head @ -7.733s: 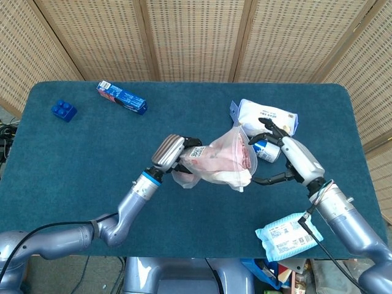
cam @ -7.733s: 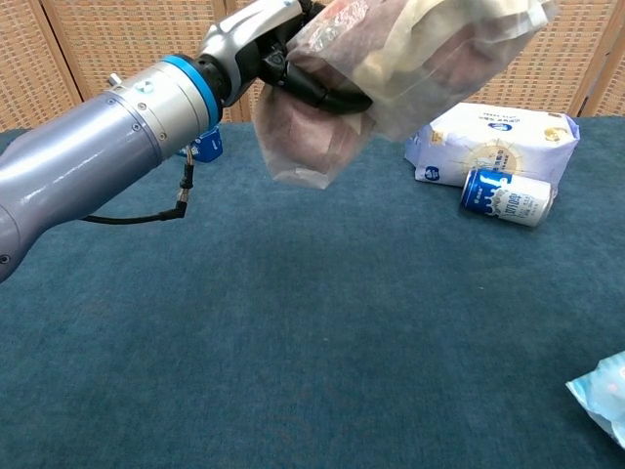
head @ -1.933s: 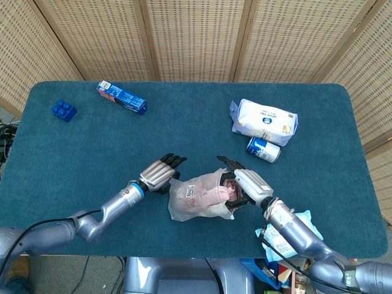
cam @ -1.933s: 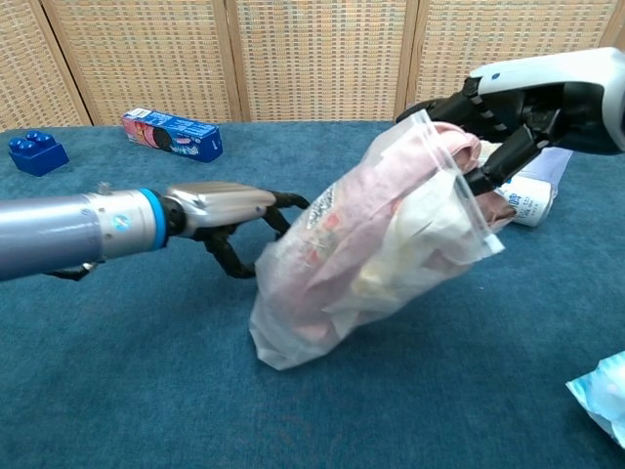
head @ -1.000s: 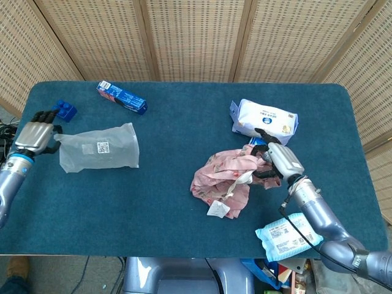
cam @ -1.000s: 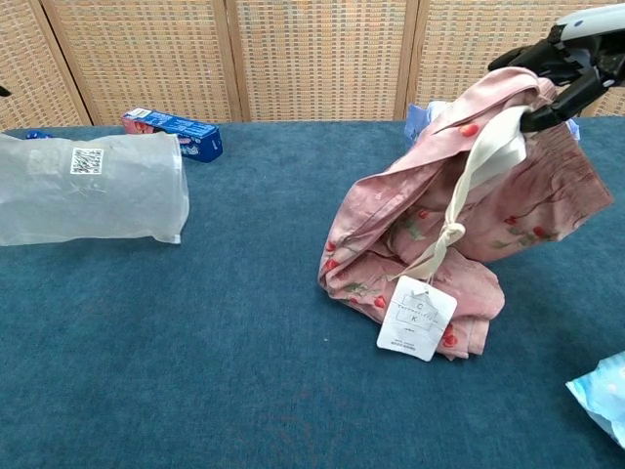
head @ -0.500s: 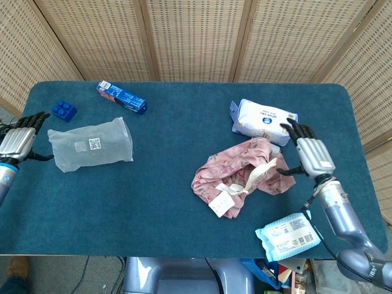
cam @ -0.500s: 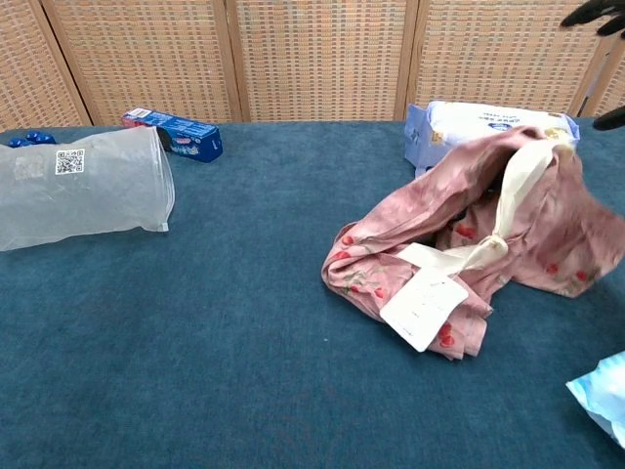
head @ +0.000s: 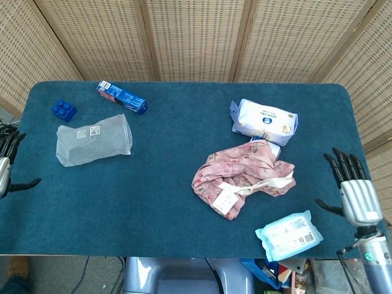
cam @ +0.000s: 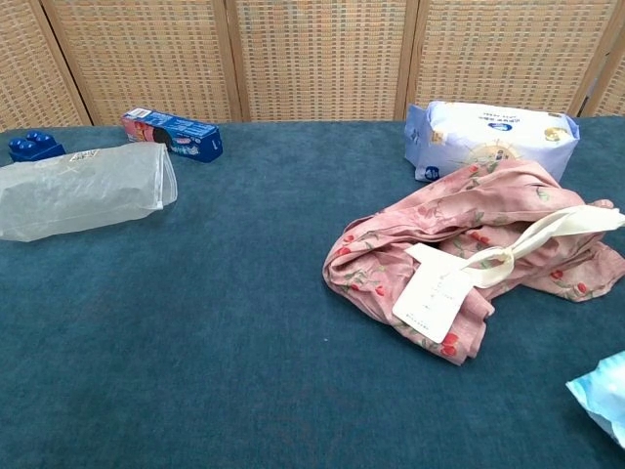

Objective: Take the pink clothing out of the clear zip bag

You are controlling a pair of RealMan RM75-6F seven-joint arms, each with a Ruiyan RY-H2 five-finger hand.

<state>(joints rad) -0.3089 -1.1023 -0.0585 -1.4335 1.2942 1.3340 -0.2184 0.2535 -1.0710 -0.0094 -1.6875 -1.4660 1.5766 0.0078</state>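
The pink clothing [head: 242, 171] [cam: 459, 259], printed with red cherries and carrying a cream drawstring and a white tag, lies in a loose heap right of the table's middle. The clear zip bag [head: 94, 139] [cam: 78, 188] lies flat and empty at the left, its mouth towards the middle. My left hand [head: 6, 162] hangs off the table's left edge, fingers spread, holding nothing. My right hand [head: 354, 193] is just inside the right edge, fingers spread and empty. Neither hand shows in the chest view.
A blue toy block [head: 64, 110] and a blue snack box [head: 121, 97] sit at the back left. A white tissue pack [head: 265, 120] lies behind the clothing, and a wet-wipe pack [head: 288, 234] lies at the front right.
Both hands have let go and drawn back to the table's sides. The bag has settled flat on the left, and the clothing has slumped into a lower heap.
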